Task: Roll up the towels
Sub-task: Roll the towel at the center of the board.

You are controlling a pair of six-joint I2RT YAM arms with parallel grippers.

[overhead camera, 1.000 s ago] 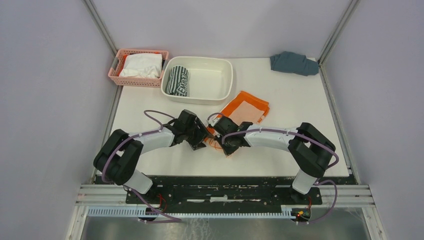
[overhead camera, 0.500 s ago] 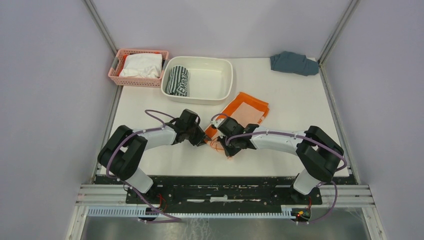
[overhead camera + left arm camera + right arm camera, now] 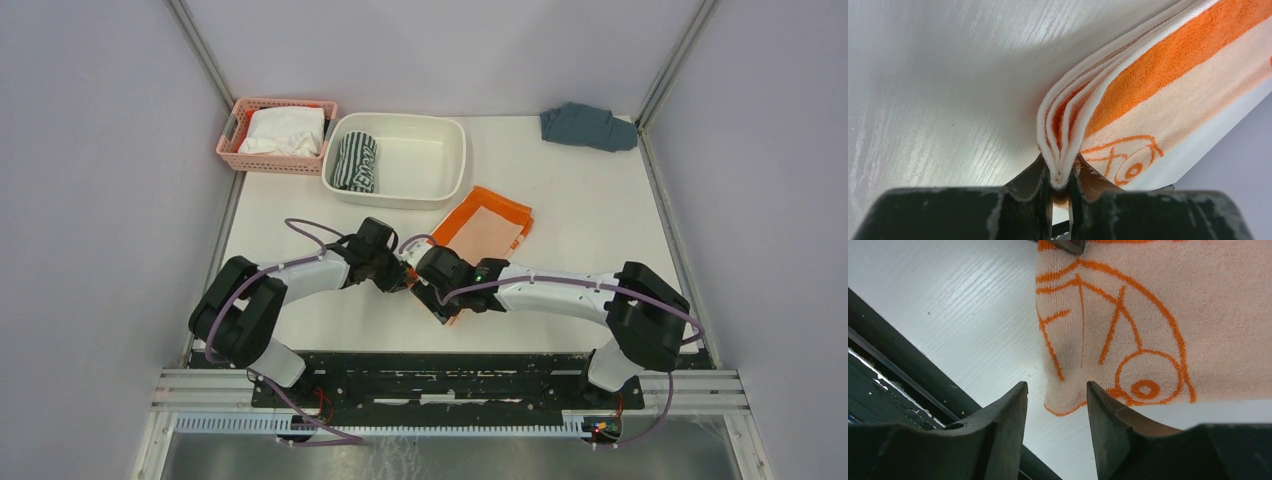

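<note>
The orange towel with a peach centre lies folded on the table, its near end lifted between both arms. My left gripper is shut on that end's folded edge, several layers pinched between its jaws. The right gripper stands open just above the towel's loose corner, which lies below the fingertips without being pinched. Seen from above, the right gripper sits close beside the left one. The striped towel lies rolled inside the white tub.
A pink basket holding a white cloth stands at the back left beside the tub. A blue-grey cloth lies at the back right corner. The black front rail runs along the table's near edge.
The left gripper has shut on the towel's folded edge. The right gripper has opened, letting go of the corner, and shifted left toward the left gripper.
</note>
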